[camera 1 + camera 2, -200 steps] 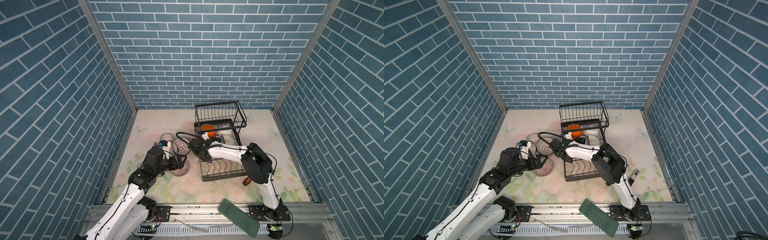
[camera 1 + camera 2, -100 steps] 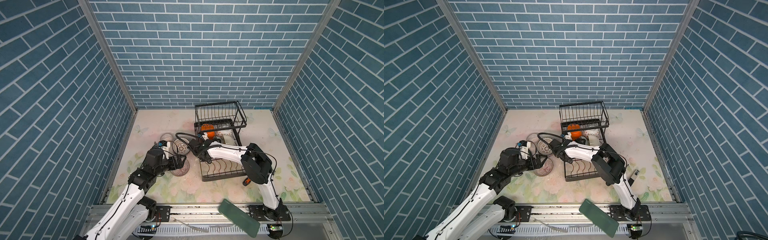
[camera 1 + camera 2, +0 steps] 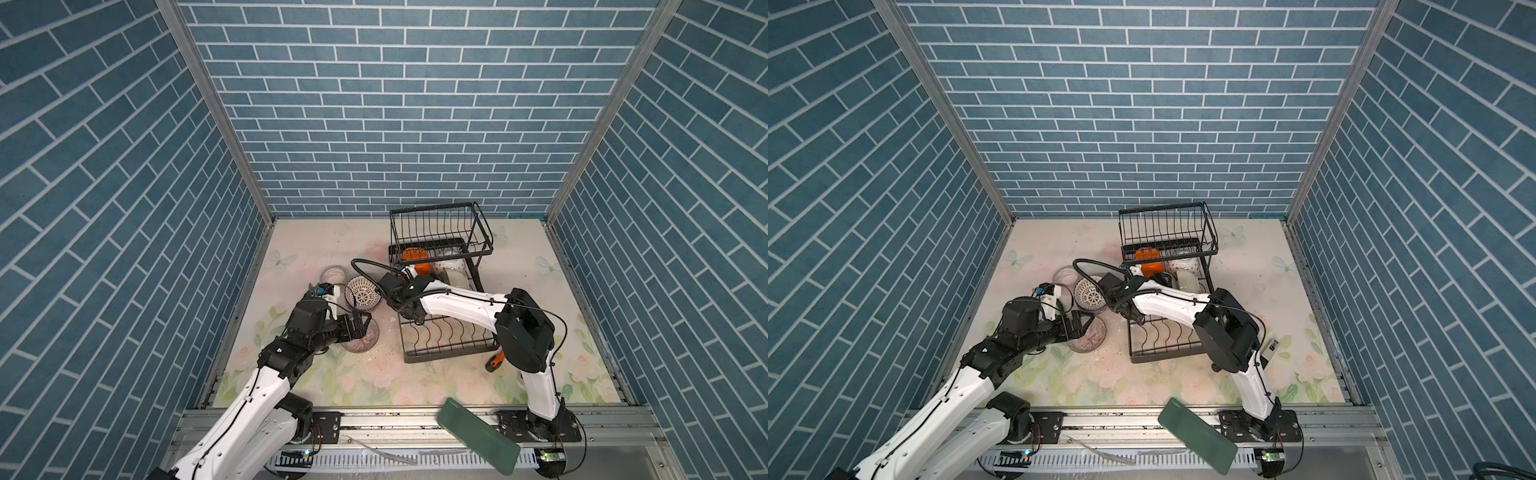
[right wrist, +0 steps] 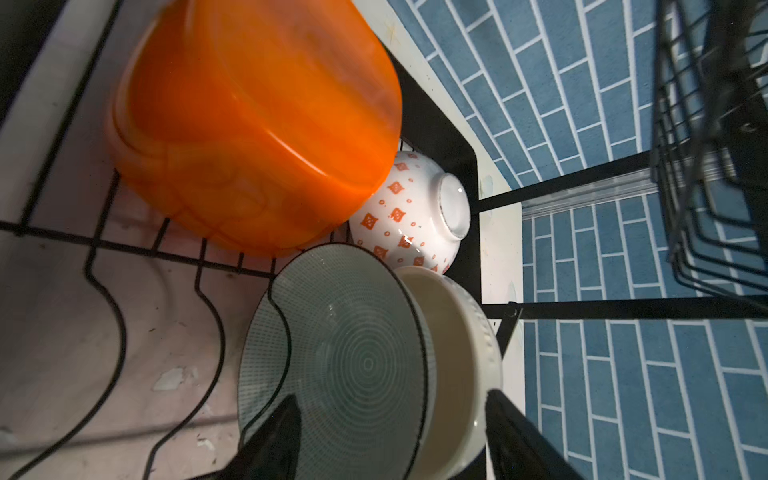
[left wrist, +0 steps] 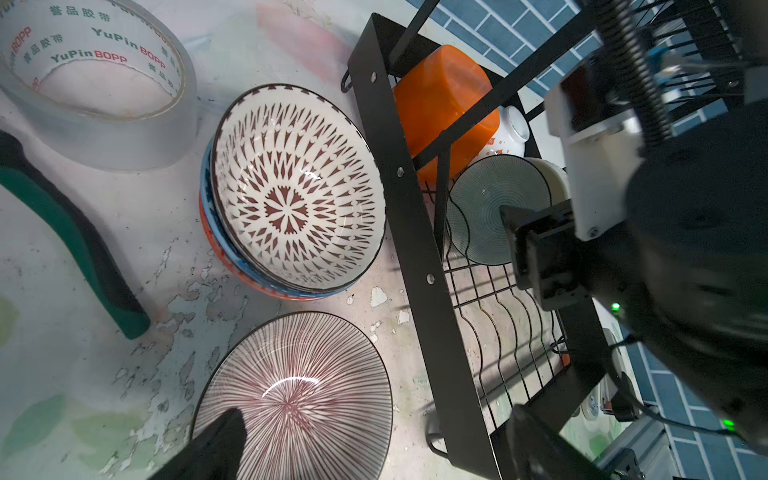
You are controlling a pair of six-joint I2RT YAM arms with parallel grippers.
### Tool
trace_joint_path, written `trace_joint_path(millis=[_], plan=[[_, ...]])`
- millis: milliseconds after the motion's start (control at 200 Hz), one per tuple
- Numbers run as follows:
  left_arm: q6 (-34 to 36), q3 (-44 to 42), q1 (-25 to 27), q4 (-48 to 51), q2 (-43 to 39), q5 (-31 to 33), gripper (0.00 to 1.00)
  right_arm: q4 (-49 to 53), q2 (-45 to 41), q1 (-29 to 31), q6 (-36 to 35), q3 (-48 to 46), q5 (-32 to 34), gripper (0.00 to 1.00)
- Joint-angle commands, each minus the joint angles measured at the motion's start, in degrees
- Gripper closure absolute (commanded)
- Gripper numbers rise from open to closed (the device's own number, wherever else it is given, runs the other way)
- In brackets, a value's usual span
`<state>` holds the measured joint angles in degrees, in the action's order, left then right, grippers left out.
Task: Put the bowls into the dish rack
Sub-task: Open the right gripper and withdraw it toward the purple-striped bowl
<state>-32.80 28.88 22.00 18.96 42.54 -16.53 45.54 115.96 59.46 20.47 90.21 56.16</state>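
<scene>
Orange bowl [image 4: 257,124], spotted bowl [image 4: 407,224], green bowl [image 4: 340,353] and cream bowl [image 4: 453,353] are lodged in dish rack [image 5: 399,166]. Patterned stack [image 5: 295,187] and striped bowl [image 5: 299,395] are left outside. Left gripper [image 5: 180,372] and right gripper [image 4: 392,397] are spread, nothing held.

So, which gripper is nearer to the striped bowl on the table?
Left. The left gripper hangs open just over the striped bowl. The right gripper is apart from it, inside the rack, at the green bowl.
</scene>
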Motion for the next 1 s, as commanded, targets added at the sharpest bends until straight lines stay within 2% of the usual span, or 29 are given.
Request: trace_joint_path(millis=[0, 185, 480, 705, 995], plan=[[-0.1, -0.9, -0.5, 0.3, 0.2, 0.6, 0.0, -0.9, -4.3, 0.5, -0.8, -0.4, -1.6, 0.29], [-0.6, -0.8, -0.7, 1.5, 0.4, 1.7, 0.0, -2.7, -6.9, 0.9, -2.5, -1.5, -7.1, 0.31], [-1.8, 0.7, -1.4, 7.5, 1.4, 5.0, 0.0, -5.9, -11.5, 1.0, -2.9, -6.5, -22.3, 0.35], [-2.5, 0.7, -1.5, 9.9, 1.8, 7.8, 0.0, -12.0, -15.0, 1.1, -3.8, -11.6, -33.9, 0.36], [-2.6, -0.1, -1.7, 10.3, 3.0, 8.5, 0.0, -12.5, -14.1, 1.4, -5.0, -12.2, -37.7, 0.37]])
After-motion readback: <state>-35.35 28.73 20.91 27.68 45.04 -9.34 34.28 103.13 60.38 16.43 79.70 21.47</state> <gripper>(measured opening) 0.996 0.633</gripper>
